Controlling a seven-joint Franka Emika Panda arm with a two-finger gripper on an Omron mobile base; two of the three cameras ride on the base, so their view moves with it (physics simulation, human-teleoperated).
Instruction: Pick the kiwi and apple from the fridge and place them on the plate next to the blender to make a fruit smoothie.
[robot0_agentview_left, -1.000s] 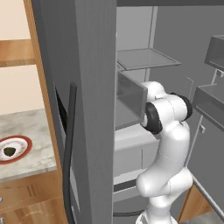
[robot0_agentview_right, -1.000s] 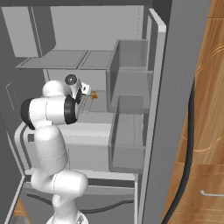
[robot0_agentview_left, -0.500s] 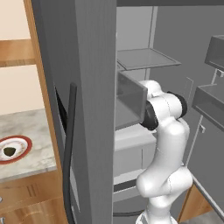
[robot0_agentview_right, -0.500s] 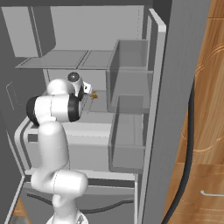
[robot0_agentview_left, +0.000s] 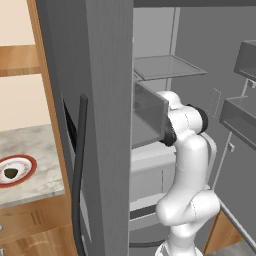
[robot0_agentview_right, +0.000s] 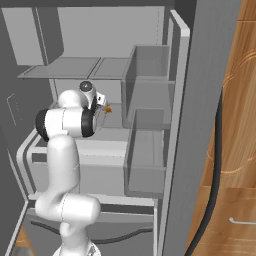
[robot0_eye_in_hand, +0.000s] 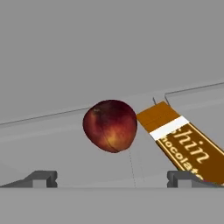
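The red apple (robot0_eye_in_hand: 110, 125) lies on a grey shelf of the fridge (robot0_agentview_right: 75, 67), straight ahead in the hand view and a short way beyond my fingertips (robot0_eye_in_hand: 41, 178). My gripper (robot0_eye_in_hand: 111, 181) is open, its jaws wider than the apple and nothing between them. In the right base view the hand (robot0_agentview_right: 97, 100) reaches in under the upper shelf. On the counter left of the open fridge door (robot0_agentview_left: 105, 100), the kiwi (robot0_agentview_left: 10, 173) sits on the red-rimmed plate (robot0_agentview_left: 31, 167). The blender is out of view.
An orange-brown chocolate bar (robot0_eye_in_hand: 183, 144) lies just right of the apple, almost touching it. Door bins (robot0_agentview_right: 150, 85) hang to the right of the arm. The fridge door edge and its long dark handle stand between the arm and the counter.
The arm has pushed a little deeper into the fridge along the shelf. The gripper has stayed open.
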